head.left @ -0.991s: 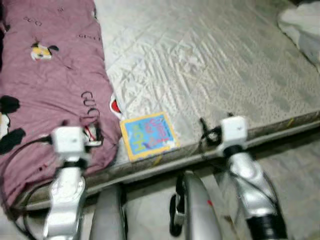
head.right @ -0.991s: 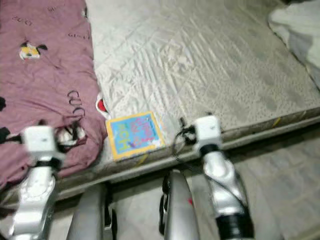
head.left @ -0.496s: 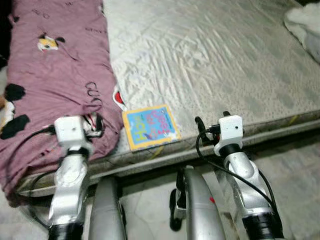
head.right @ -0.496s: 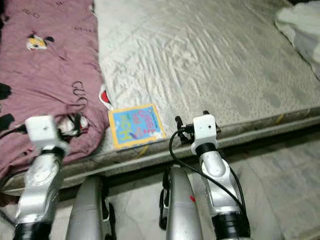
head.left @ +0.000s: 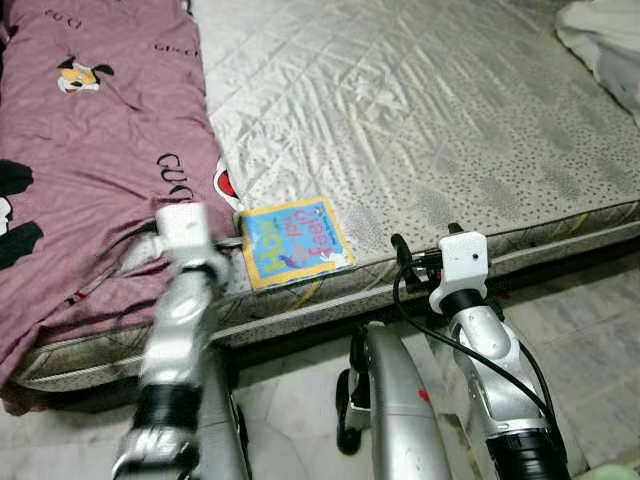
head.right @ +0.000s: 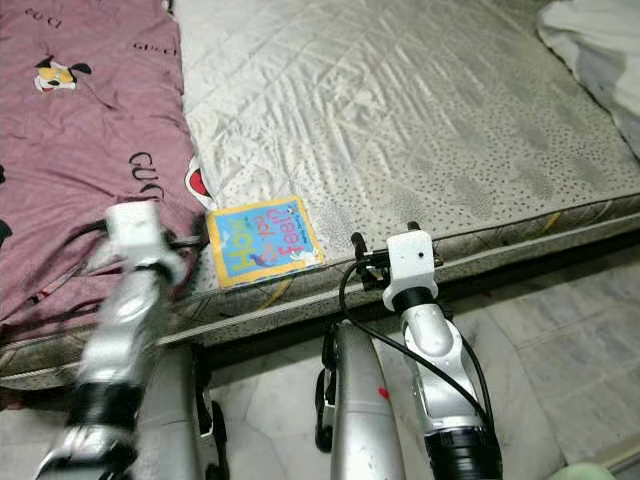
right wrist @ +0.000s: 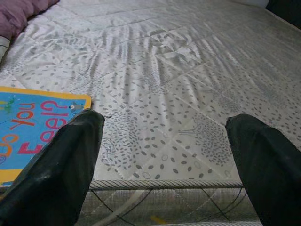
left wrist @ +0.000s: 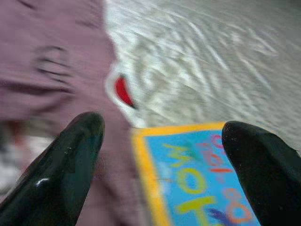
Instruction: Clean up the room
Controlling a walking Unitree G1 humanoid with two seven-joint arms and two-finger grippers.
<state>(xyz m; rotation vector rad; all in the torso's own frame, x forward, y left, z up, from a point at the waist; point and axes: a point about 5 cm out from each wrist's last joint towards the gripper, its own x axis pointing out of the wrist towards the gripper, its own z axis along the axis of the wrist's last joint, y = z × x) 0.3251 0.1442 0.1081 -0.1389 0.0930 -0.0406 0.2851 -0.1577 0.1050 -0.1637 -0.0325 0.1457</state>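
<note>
A thin blue book (head.left: pixel 294 242) with a yellow border and colourful letters lies flat on the bare mattress (head.left: pixel 430 110), close to its front edge. My left gripper (head.left: pixel 226 241) hovers at the book's left edge, over the hem of the purple blanket (head.left: pixel 90 150). In the left wrist view this left gripper (left wrist: pixel 164 129) is open, with the book's corner (left wrist: pixel 197 174) between its fingers. My right gripper (head.left: pixel 425 243) hangs open at the mattress edge, a little to the right of the book, holding nothing. The right wrist view has the book (right wrist: pixel 33 129) off beside one finger.
The purple printed blanket covers the bed's left side. White bedding (head.left: pixel 605 40) is bunched at the far right corner. Pale tiled floor (head.left: pixel 590 330) runs in front of the bed, and my own legs (head.left: pixel 395 400) stand against its edge.
My left arm has swung right, over the blanket's hem to the book's left edge; it is blurred by the motion. The right arm has moved a little lower.
</note>
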